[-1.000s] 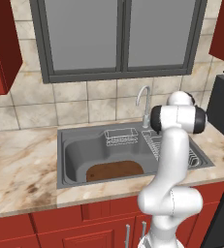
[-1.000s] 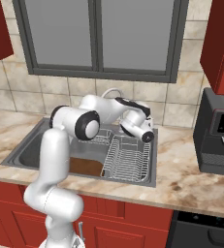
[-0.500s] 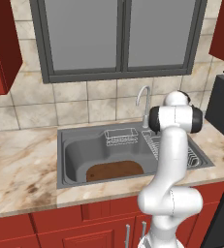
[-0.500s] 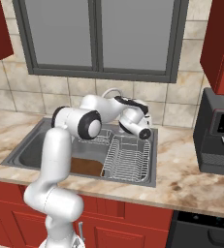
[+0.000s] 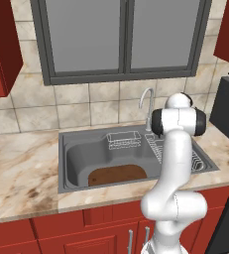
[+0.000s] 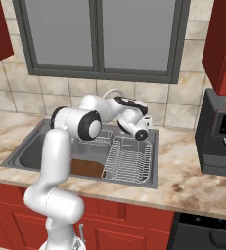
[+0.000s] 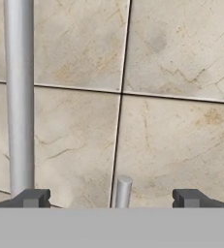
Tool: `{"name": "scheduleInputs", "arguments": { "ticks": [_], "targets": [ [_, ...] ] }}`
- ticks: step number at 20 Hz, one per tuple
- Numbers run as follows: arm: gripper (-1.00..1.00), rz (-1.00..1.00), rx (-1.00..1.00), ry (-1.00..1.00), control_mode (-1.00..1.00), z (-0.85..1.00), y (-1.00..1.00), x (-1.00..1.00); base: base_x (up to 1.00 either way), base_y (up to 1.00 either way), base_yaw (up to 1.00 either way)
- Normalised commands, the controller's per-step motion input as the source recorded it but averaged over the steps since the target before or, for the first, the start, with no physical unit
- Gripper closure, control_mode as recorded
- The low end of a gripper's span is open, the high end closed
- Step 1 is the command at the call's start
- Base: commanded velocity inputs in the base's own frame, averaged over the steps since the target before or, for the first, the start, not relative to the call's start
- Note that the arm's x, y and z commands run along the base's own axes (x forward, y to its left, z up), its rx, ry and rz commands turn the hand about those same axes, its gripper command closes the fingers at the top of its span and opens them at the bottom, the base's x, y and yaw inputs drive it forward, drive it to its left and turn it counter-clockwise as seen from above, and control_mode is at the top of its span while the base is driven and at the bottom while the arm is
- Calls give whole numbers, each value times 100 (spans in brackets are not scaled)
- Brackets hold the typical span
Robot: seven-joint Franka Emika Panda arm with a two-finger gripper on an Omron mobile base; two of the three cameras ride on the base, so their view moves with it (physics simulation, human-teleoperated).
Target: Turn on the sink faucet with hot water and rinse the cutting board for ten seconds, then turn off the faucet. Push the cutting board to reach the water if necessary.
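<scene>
Hand view, open pincer (image 7: 111, 197) straddling faucet lever (image 7: 122, 191), no legible writing

The cutting board (image 5: 117, 174) lies in the sink (image 5: 69, 149), before the sink faucet (image 5: 146, 104) at its back rim.

Looking forward and down from behind, left and right, both sharing the wide grey stainless-steel sink (image 5: 66, 163) (image 6: 24, 154). Facing beige wall tiles (image 7: 171, 121) closely, from the hand.
</scene>
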Motion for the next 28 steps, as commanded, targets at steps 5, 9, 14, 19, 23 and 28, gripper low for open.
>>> {"name": "scheduleInputs", "arguments": {
  "ticks": [5,9,14,19,23,28],
  "targets": [
    [-100,-7,0,0,-100,-1,0,1,0,0,0],
    [-100,-6,0,0,-100,-9,0,0,0,0,0],
    [-100,-2,0,0,-100,-9,0,1,0,0,0],
    [-100,0,0,0,-100,-2,0,1,0,0,0],
    [-100,0,0,0,-100,0,0,10,0,0,0],
    [-100,0,0,0,-100,0,0,14,0,0,0]
  ]
}}
